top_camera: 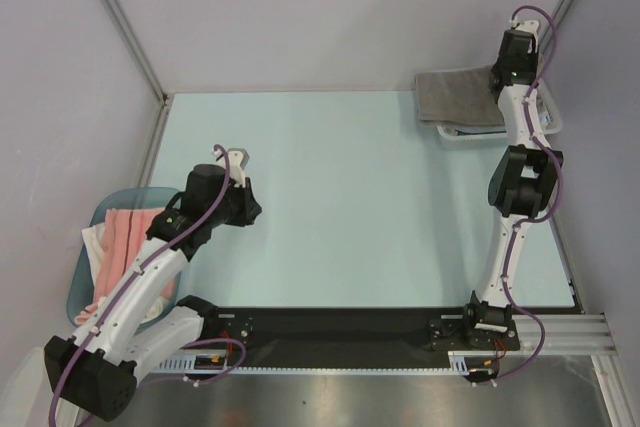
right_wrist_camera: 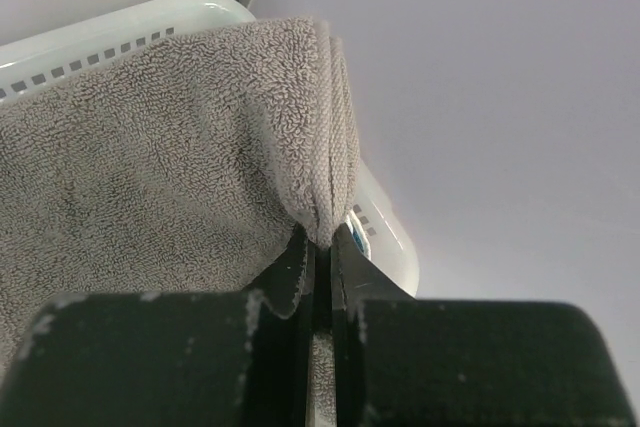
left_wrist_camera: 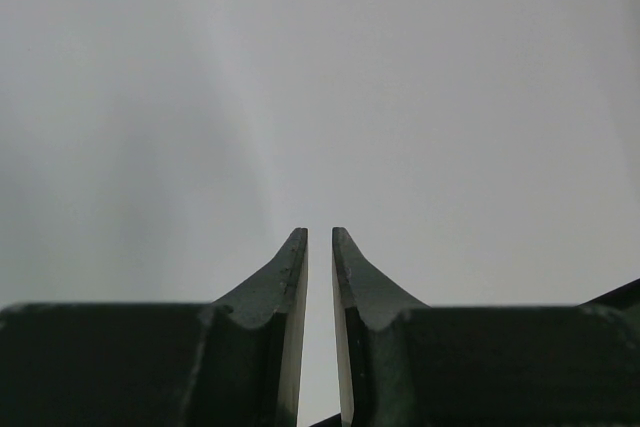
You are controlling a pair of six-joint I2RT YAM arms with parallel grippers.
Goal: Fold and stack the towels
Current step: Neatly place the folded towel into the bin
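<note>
My right gripper is at the far right and is shut on a corner of the grey towel. The towel drapes over the white mesh basket. In the right wrist view the grey terry cloth is bunched between my fingertips, with the basket rim behind it. The salmon-pink towel and a white towel lie in the teal tub at the left. My left gripper is raised beside the tub. It is shut to a thin gap and holds nothing. No light blue towel shows.
Grey walls with metal corner posts close in the light blue table at the back and sides. The black base rail runs along the near edge. The left wrist view shows mostly bare table top.
</note>
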